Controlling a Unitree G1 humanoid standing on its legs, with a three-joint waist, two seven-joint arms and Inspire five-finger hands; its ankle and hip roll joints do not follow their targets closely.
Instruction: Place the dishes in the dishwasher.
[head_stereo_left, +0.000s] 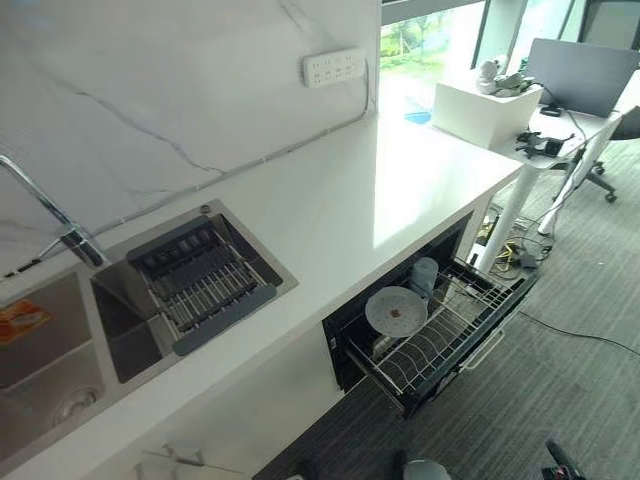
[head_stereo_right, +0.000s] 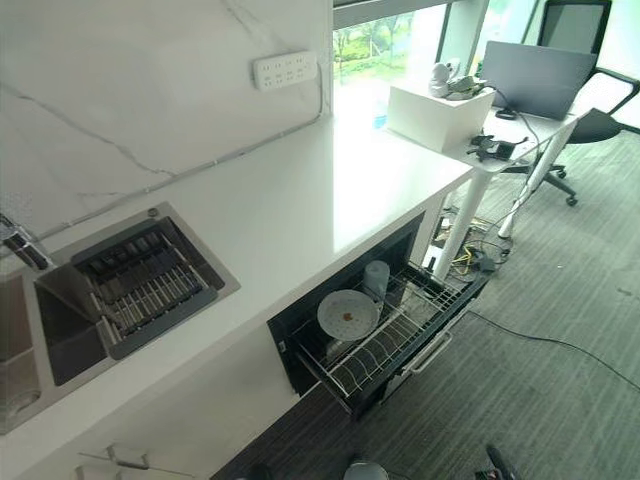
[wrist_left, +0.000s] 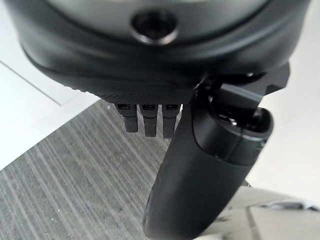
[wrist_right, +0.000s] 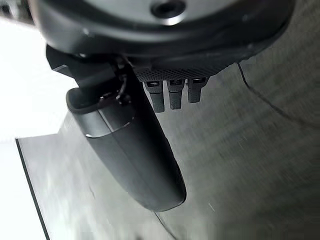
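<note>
while both hands (wrist_left: 200, 165) hang empty, plate (head_stereo_left: 396, 310) flat in dishwasher rack (head_stereo_left: 450, 335)

White worktop (head_stereo_left: 330, 215) stretches ahead of me, bare along the middle. A steel sink (head_stereo_left: 55, 345) is sunk into it on my left, with a dark slatted drain rack (head_stereo_left: 205, 280) laid across its right basin and a chrome tap (head_stereo_left: 45, 215) arching behind. Marble-look wall (head_stereo_left: 150, 90) rises at the back, a white power strip (head_stereo_left: 335, 67) fixed on it, its grey cord (head_stereo_left: 250, 160) trailing down along the wall. Farther off, a white box (head_stereo_right: 440, 112) sits at the worktop's far end. Beyond it I see a white desk (head_stereo_right: 520, 150), a monitor (head_stereo_right: 535, 78) and an office chair (head_stereo_right: 590, 125). Grey carpet (head_stereo_right: 560, 300) covers the floor, cables bunched under the desk.
</note>
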